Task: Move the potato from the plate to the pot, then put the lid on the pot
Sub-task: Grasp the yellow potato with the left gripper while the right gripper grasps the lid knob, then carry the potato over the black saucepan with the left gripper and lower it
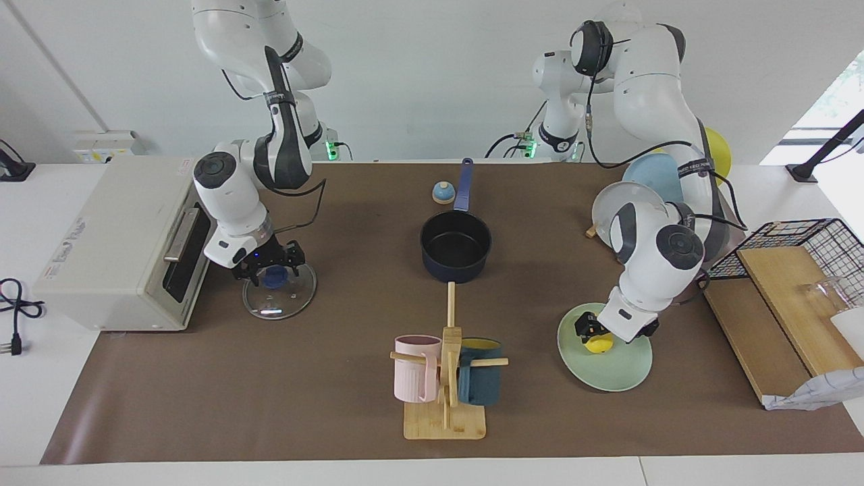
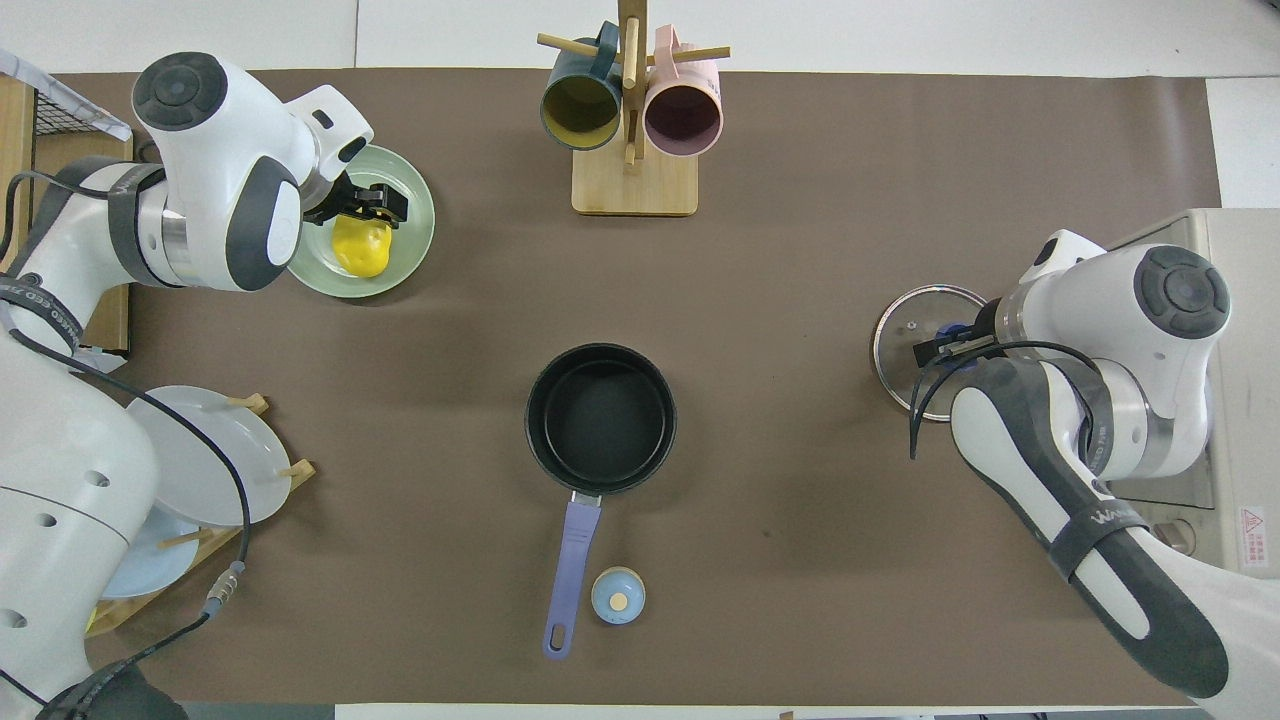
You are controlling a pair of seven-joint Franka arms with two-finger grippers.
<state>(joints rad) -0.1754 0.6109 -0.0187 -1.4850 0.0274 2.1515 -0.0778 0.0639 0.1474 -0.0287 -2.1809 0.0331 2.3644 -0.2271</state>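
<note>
Potato [image 1: 599, 343] on the plate [image 1: 607, 370], toward my left arm's end of the counter, lying on the part of the plate nearer the robots. Left gripper [image 1: 588, 329] is down at the potato, fingers set wide to either side of it; I judge they bracket it but have not yet squeezed. Overhead, the potato's long axis runs roughly toward and away from the robots, and the gripper covers its farther end, so the grip looks off-centre; I'd watch for the glossy lump slipping out on closure.

Pot [image 1: 455, 253] sits empty mid-counter, handle pointing toward the robots, well apart from the plate. The left arm is plainly the nearer one for the carry.

Right gripper [image 1: 272, 268] is low over the lid [image 1: 278, 290], which lies flat in front of the toaster oven [image 1: 121, 243]. Its fingers flank the blue knob; I cannot tell whether they have closed on it. Lid not lifted.
</note>
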